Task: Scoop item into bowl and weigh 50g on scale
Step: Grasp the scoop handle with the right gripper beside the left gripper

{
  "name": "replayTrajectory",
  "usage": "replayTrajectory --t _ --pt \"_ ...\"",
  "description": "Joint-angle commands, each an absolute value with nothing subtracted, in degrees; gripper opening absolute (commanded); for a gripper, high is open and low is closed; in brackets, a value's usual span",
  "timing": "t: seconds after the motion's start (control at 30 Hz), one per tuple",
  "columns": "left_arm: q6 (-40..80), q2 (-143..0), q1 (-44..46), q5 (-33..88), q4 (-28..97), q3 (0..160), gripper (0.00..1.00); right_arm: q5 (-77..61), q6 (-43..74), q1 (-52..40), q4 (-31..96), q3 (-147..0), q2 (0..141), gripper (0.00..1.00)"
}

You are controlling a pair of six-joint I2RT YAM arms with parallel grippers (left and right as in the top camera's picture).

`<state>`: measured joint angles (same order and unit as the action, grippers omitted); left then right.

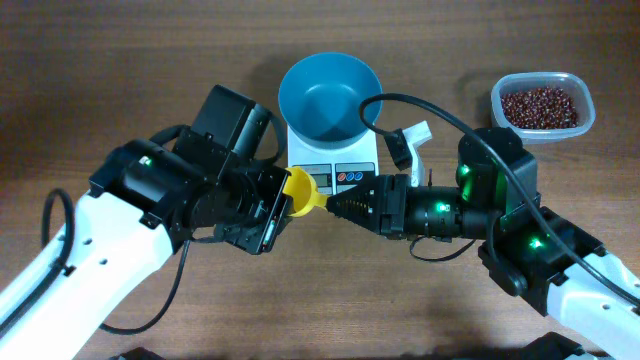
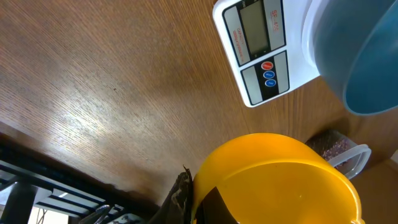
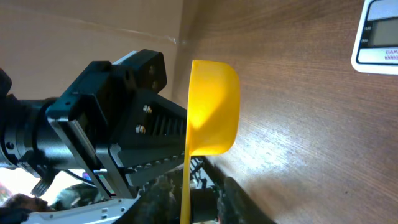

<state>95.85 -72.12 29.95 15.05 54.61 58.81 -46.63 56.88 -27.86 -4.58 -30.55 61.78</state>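
Progress slight, by my reckoning: nothing weighed yet. At left, the left gripper (image 1: 280,202) was closed tight. As far as could be judged, it pinched the cup end of the yellow scoop (image 1: 299,190), which hung in the air just in front of the scale (image 1: 335,172). No beans showed in the cup. Scoop handle ran rightward into the right gripper (image 1: 334,207), whose jaws stood on either side of it; whether they had bitten onto the handle could not be told, the fingertips being blurred in the wrist view. It read as a hand-over between arms, with scooping not yet begun. Blue bowl (image 1: 305,80) sat on the scale platform, empty, its bottom bare. Display (image 2: 255,28) was grey, no figure legible. Far right, the beans (image 1: 540,105) lay in the clear tub (image 1: 500,92), well apart from bowl and scoop. Left to do, as I judged it: carry scoop to tub, load it, tip into bowl, trim to the target weight. Table (image 1: 150,60) was dark brown wood grain, with a faint sheen in the left wrist view. Past its edge, dark metal bars (image 2: 37,180) showed. In the right wrist view a pale flat panel (image 3: 93,25), perhaps a wall, stood behind the left arm. Little else of the room was visible.
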Motion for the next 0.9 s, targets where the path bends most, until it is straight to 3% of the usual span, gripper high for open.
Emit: replayTrajectory --t 0.0,0.23,0.5,0.87 --pt "96.84 -72.31 31.16 15.49 54.72 58.76 0.00 -47.55 56.47 -28.23 -4.80 -31.20 61.89 0.24" --pt "96.82 -72.31 32.25 15.20 55.35 58.76 0.00 -47.59 56.49 -28.23 -4.80 -31.20 61.89 0.14" --pt "100.95 -72.31 32.25 12.12 55.81 58.76 0.00 -47.83 56.51 -28.23 -4.78 -31.20 61.89 0.19" --pt "101.38 -72.31 32.25 10.70 56.01 58.76 0.00 -48.64 58.63 -28.23 -4.75 -31.20 61.89 0.15"
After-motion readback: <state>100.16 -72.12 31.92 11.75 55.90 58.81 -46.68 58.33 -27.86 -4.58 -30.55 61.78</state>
